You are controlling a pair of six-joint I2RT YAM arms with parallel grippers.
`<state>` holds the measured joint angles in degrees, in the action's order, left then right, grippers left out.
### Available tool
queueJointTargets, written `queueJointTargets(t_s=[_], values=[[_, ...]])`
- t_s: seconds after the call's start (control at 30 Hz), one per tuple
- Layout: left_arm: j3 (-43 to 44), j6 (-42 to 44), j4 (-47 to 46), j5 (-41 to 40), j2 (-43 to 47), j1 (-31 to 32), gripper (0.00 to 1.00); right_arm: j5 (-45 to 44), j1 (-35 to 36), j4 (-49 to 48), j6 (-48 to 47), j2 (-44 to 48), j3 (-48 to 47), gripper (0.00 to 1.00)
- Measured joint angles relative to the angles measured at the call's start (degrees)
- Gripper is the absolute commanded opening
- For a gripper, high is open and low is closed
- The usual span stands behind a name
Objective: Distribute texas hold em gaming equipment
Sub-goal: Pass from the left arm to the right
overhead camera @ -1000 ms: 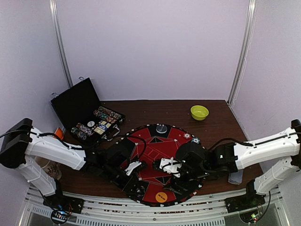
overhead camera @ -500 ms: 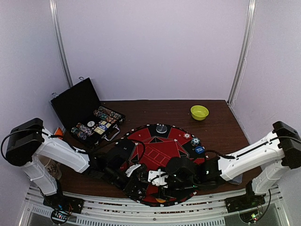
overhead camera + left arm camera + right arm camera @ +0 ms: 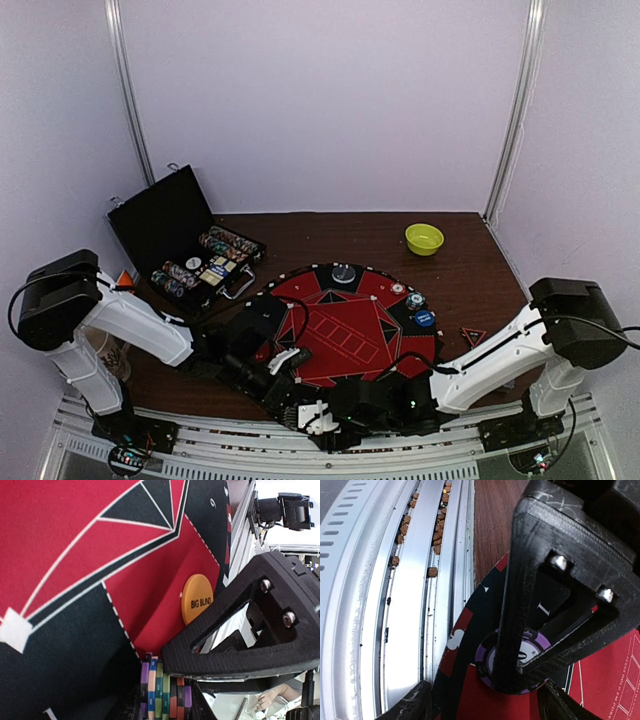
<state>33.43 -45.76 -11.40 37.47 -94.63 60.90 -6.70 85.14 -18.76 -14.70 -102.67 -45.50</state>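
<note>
My left gripper (image 3: 285, 392) is low over the near-left part of the round red-and-black mat (image 3: 345, 330). It is shut on a small stack of striped-edge poker chips (image 3: 162, 690), seen edge-on between its fingers. My right gripper (image 3: 335, 425) is at the mat's near edge, close beside the left one, open and empty. One of its black fingers (image 3: 240, 625) crosses the left wrist view. In the right wrist view the stack's purple-and-white top chip (image 3: 526, 650) shows under the left gripper's finger (image 3: 520, 595). An orange BIG BLIND disc (image 3: 196, 599) lies on the mat.
An open black case (image 3: 160, 225) with chip rows stands at the back left. Two blue discs (image 3: 425, 318) lie at the mat's right rim and a dark disc (image 3: 343, 272) at its far rim. A lime-green bowl (image 3: 424, 238) is far right. A metal rail (image 3: 410, 605) runs along the front.
My right arm has swung from the middle of the mat down and left to its near edge, next to the left gripper. The blue discs are now uncovered. The left gripper has barely moved.
</note>
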Motion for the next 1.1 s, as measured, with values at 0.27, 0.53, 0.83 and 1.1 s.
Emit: queueJointTargets(t_s=[0.27, 0.53, 0.83, 1.1], values=[[-0.15, 0.31, 1.55, 2.78, -0.31, -0.52, 0.00, -1.01, 0.74, -1.73, 1.92, -1.18, -0.02, 0.60], [-0.17, 0.39, 1.36, 3.52, -0.48, -1.22, 0.00, 1.66, -0.52, -2.45, 4.15, -0.70, 0.33, 0.68], [0.02, 1.49, 0.94, 0.74, 0.13, -3.96, 0.00, 2.40, -2.93, -7.56, 3.45, 7.08, 3.61, 0.82], [0.02, 1.86, 0.90, 0.68, 0.13, -4.72, 0.00, 1.88, -3.87, -9.16, 2.78, 4.92, 3.54, 0.75]])
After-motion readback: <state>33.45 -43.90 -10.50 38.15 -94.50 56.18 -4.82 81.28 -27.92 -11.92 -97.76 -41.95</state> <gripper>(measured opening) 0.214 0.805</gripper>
